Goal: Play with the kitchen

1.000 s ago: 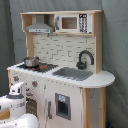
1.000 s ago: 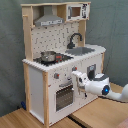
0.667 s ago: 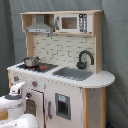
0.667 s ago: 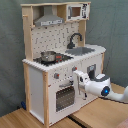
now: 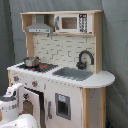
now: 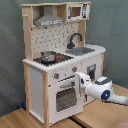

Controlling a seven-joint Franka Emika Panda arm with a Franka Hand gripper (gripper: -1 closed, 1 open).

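The kitchen is a tall white and light-wood toy unit with a grey hood, a microwave, a black faucet over the sink and a pot on the stovetop. In the second exterior view the kitchen faces me with its windowed oven door slightly open. My gripper sits right at the top edge of that door, just under the knobs. In the first exterior view the gripper shows at the lower left, beside the oven front.
The kitchen stands on a wooden surface. A grey curtain hangs behind it. My white arm reaches in from the second exterior view's right, low in front of the cabinet door.
The gripper has edged a little away from the oven front. The oven door has started to open.
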